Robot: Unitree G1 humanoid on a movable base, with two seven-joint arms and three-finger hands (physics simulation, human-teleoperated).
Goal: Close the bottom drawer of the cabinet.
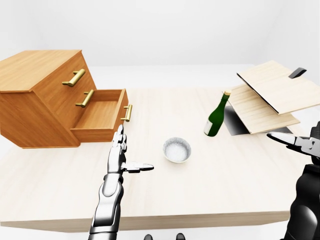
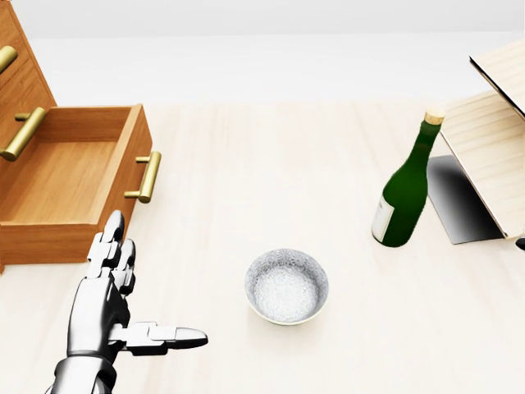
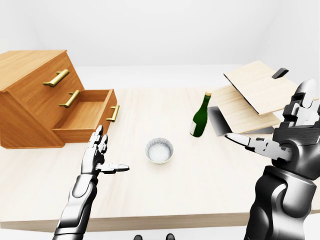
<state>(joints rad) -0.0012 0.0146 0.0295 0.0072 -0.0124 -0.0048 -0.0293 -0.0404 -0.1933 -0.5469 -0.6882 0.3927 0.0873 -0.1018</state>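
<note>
A wooden cabinet point(image 1: 40, 95) with brass handles stands at the left of the table. Its bottom drawer point(image 1: 102, 116) is pulled out and looks empty; its brass handle point(image 2: 148, 176) faces right. The two upper drawers are closed. My left hand point(image 2: 131, 308) is open, fingers straight and thumb out to the right, just below the drawer's near corner and apart from it. My right hand point(image 3: 287, 132) is open and raised at the right, away from the cabinet.
A white bowl point(image 2: 286, 286) sits on the table right of my left hand. A green bottle point(image 2: 405, 190) stands further right. Tilted wooden boards point(image 1: 272, 97) over a dark panel lie at the table's right end.
</note>
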